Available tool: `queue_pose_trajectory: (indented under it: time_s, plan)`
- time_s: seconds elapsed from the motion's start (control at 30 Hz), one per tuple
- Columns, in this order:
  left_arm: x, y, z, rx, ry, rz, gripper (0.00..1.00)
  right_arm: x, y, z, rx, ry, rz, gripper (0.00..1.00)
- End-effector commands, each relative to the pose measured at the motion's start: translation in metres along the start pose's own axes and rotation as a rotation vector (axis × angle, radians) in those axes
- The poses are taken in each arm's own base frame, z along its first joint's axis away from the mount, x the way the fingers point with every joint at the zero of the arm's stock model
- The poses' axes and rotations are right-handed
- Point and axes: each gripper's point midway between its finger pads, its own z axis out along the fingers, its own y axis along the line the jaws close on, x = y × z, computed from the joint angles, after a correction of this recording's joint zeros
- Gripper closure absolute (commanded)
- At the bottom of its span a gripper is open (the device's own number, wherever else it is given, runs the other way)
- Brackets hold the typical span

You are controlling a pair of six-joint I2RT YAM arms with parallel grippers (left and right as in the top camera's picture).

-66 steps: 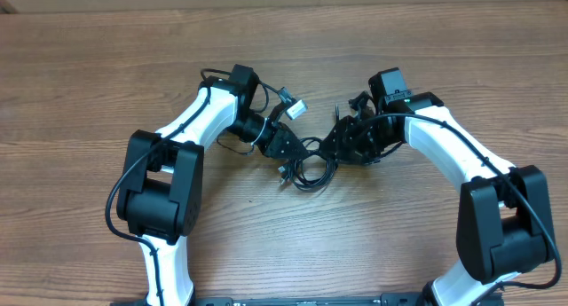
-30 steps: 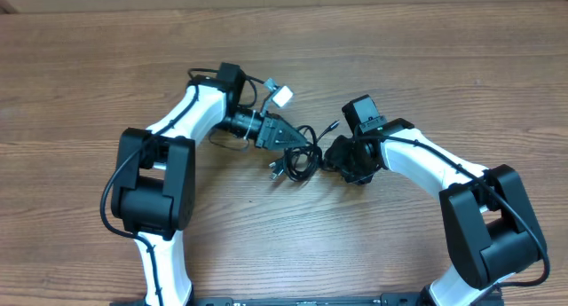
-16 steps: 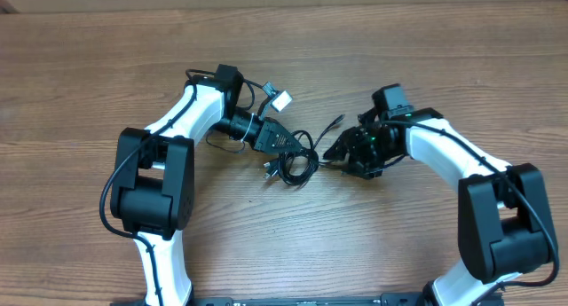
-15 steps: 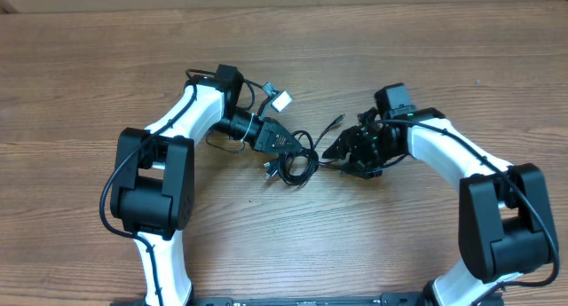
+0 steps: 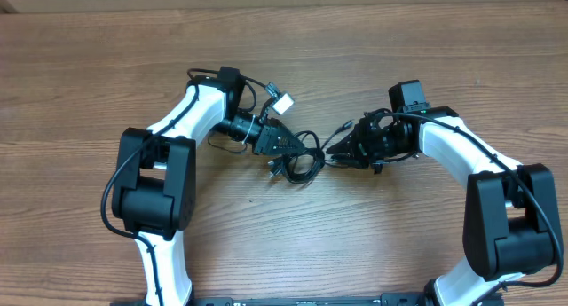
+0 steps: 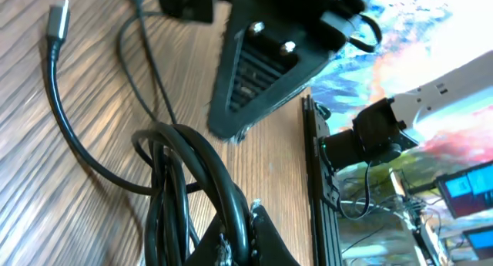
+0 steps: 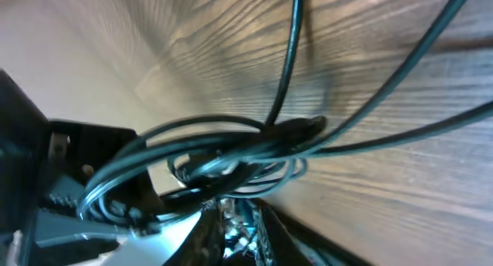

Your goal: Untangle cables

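The cables (image 5: 298, 164) are a knot of thin black loops held above the wood between my two grippers. My left gripper (image 5: 299, 149) reaches in from the left and is shut on a thick loop (image 6: 219, 196) of the knot, with its tips (image 6: 245, 234) at the bottom edge of the left wrist view. One cord curves away to a silver plug (image 6: 58, 19). My right gripper (image 5: 330, 152) points left at the knot. Its jaws (image 7: 240, 223) stand almost together, with strands (image 7: 231, 154) running into the tips. A free cord end (image 5: 341, 126) lies just above it.
A small white-backed camera is mounted on the left wrist. Both white arms curve in from the near table edge, where a black rail (image 6: 320, 189) runs. Bare wood (image 5: 284, 40) lies beyond the grippers.
The right gripper's jaws have come from half open to nearly together at the knot's right side, and its wrist has swung to the right. The left gripper still holds its loop.
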Motion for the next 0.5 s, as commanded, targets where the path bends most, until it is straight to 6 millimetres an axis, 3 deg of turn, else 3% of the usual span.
queue_pose_trajectory:
  time_s: [0.0,0.13,0.47]
  plan:
    - [-0.008,-0.012,0.008,0.054,-0.027,0.076,0.96,0.001,0.012,-0.002,-0.024,0.008,0.05,0.87]
    - [-0.007,-0.015,0.014,0.064,-0.015,0.079,0.96,0.001,0.012,-0.002,-0.024,0.008,0.05,0.86]
    - [-0.006,-0.019,0.022,0.077,0.0,0.093,0.96,-0.006,0.006,-0.002,0.01,-0.032,0.047,0.74]
